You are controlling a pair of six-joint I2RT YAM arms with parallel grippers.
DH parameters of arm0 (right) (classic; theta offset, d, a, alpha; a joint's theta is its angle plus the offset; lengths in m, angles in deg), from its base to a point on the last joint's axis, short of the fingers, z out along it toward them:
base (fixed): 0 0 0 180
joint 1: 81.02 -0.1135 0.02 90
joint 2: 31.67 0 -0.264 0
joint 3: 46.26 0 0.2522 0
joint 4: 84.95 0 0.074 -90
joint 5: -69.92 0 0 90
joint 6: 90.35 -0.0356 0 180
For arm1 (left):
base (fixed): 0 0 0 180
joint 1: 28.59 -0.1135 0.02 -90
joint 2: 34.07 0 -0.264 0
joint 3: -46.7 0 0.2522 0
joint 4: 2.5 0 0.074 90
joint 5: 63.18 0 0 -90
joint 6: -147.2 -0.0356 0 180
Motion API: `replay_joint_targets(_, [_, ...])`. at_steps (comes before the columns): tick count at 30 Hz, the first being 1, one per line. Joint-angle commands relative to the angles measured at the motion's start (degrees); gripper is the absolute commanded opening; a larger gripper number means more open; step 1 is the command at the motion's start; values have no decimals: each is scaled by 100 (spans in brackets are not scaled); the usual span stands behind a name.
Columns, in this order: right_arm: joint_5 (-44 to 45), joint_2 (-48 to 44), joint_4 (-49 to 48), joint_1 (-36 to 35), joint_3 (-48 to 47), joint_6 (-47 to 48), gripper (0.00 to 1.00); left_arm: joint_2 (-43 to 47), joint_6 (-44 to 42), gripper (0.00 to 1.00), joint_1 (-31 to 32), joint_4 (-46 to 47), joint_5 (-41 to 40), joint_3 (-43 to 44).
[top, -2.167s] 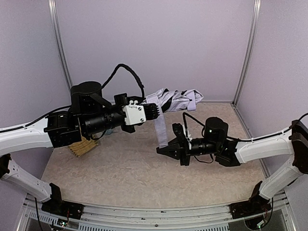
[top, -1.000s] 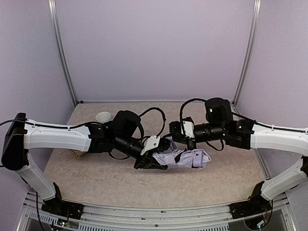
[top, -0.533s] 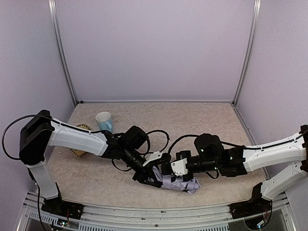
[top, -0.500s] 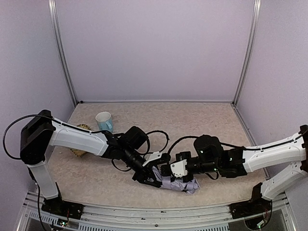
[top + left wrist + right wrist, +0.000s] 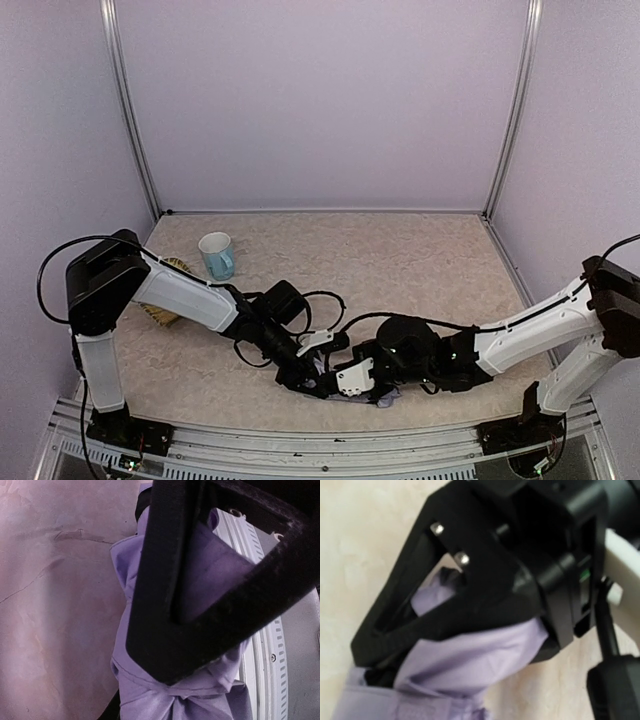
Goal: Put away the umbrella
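The left claw [image 5: 310, 385] clamps a folded lavender umbrella [image 5: 150, 690] on a beige mottled table [image 5: 400, 260] between lilac walls [image 5: 320, 100], and the right claw [image 5: 338, 388] is closed.

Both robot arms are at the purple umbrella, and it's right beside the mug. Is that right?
Not quite. The umbrella isn't beside the mug. It lies at the front edge of the table, while the mug stands far off at the back left. The top view shows this. The rest is right.

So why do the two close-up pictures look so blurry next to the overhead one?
Left wrist: the fingers loom close to the camera, dark and soft; the umbrella behind is sharper. Right wrist: everything is blurred. Top view: evenly lit, sharp.
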Motion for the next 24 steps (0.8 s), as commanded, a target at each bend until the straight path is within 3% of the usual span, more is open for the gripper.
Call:
replay_joint_targets(1, [-1321, -74, -974, -542, 295, -107, 2, -164, 154, 0, -535, 354, -1344, -29])
replay_joint_targets(10, [-924, 307, -1235, -542, 440, -192, 20, -201, -579, 0, -129, -220, -763, 29])
replay_joint_targets(18, [-359, -92, -1003, -538, 629, -304, 20, -231, -784, 0, -145, -420, -828, 11])
replay_joint_targets(24, [-656, -1047, -601, -542, 538, -1260, 23, -226, -671, 0, -104, -158, -1351, -106])
